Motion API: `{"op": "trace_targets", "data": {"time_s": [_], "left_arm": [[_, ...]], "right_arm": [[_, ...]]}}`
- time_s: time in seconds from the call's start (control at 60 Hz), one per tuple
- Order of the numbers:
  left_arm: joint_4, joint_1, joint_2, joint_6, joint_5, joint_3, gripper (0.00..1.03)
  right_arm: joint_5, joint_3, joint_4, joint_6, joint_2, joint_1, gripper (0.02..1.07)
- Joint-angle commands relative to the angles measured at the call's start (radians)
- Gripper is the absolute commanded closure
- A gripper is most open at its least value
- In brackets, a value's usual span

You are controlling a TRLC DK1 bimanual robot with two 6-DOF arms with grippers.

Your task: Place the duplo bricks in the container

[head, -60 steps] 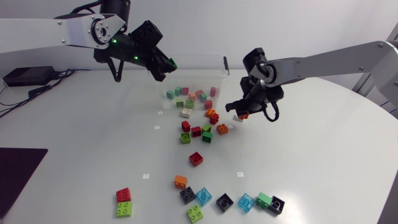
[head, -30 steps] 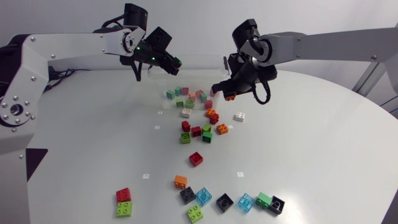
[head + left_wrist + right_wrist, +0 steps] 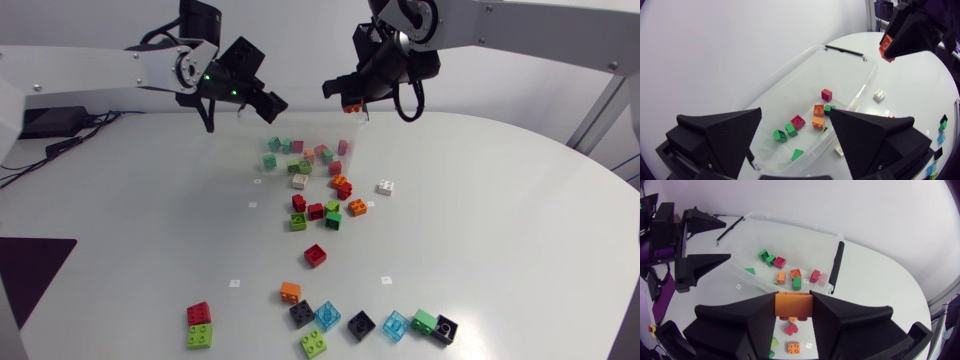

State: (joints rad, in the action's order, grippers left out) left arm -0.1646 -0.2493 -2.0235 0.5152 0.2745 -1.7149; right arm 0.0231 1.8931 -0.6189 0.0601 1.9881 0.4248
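Right gripper risen above container, clamping orange brick, left gripper spread, loose bricks below

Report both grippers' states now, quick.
Left gripper: open, holding nothing.
Right gripper: closed on an orange brick.
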Motion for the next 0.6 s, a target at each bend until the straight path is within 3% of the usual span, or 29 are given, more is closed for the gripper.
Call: {"op": "trace_targets", "data": {"time_s": [0.0, 0.167, 0.533, 0.583], "left_arm": [[0.034, 0.012, 0.111, -0.026, -0.003, 0.081, 0.05], [0.137, 0.012, 0.261, -0.038, 0.005, 0.261, 0.05], [0.131, -0.004, 0.367, 0.051, 0.071, 0.479, 0.05], [0.131, -0.004, 0.367, 0.059, 0.074, 0.489, 0.05]], "right_arm": [[-0.009, 0.057, -0.022, 0.017, 0.052, 0.015, 0.77], [-0.025, 0.161, -0.022, 0.014, 0.118, 0.020, 0.77], [-0.026, 0.350, -0.053, 0.020, 0.265, 0.026, 0.77], [-0.025, 0.366, -0.053, 0.021, 0.284, 0.026, 0.72]]}}
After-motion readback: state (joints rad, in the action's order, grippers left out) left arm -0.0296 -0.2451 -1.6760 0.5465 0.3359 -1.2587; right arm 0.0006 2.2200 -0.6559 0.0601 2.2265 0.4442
